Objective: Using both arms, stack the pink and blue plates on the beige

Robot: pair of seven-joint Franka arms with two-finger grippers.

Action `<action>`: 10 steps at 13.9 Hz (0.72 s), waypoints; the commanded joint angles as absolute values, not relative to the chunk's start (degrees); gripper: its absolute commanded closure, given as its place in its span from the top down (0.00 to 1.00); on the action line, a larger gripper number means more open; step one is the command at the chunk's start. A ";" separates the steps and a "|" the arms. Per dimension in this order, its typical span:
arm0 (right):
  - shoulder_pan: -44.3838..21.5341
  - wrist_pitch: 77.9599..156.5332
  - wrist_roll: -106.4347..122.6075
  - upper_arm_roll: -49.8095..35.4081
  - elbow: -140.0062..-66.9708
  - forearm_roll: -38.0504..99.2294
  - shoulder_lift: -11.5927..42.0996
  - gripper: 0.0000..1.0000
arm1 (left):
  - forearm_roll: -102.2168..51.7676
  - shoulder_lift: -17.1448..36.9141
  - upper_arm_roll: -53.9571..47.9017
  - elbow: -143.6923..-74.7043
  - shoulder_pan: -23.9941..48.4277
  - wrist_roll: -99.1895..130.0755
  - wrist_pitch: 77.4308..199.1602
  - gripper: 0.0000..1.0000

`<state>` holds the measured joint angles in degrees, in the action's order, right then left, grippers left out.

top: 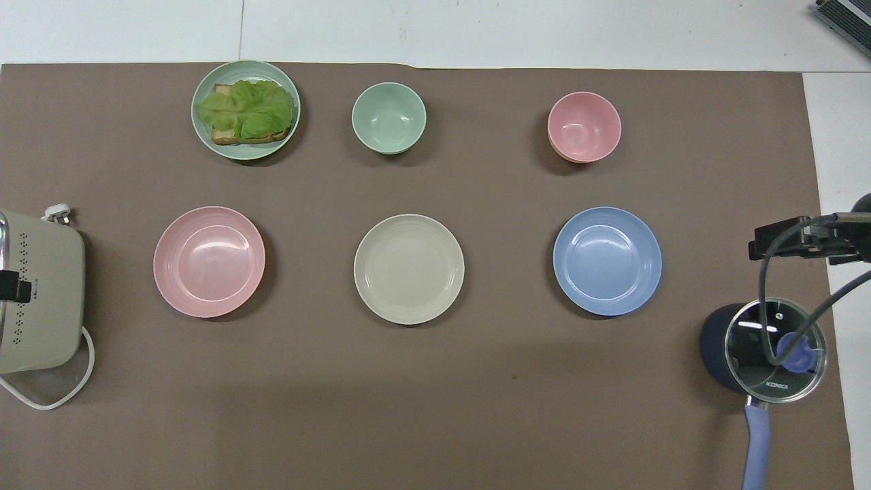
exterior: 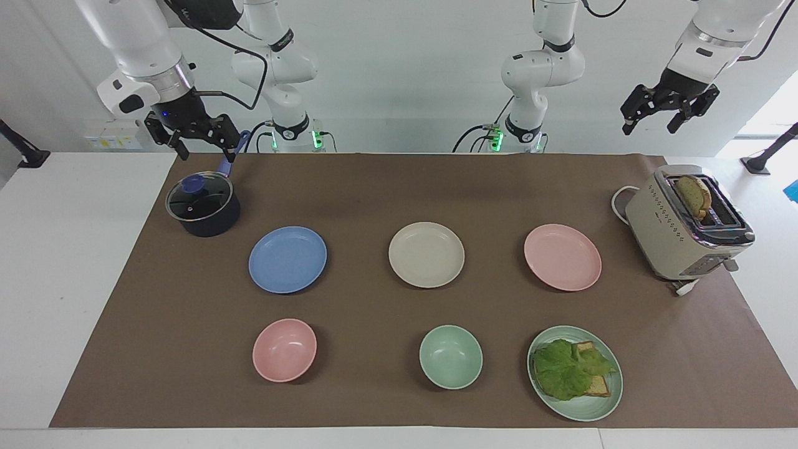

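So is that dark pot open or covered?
Covered: a glass lid with a blue knob sits flat on the pot.

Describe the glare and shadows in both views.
Facing view: a bright window washes out the corner by the toaster, and soft dark shadows lie on the brown mat below the arms. Overhead view: ceiling lights reflect in the saucepan's glass lid; faint sheen on the pink plate and blue plate.

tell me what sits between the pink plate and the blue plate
The beige plate sits between the pink plate and the blue plate, apart from both, with bare brown mat on either side. Both views show it.
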<state>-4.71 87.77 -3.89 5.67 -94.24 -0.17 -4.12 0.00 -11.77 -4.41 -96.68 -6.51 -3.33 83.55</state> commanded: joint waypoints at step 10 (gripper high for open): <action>-4.04 89.03 -2.64 5.36 -96.24 -0.53 -5.80 1.00 | -0.70 -12.30 -4.48 -97.38 -6.77 -2.72 83.93 1.00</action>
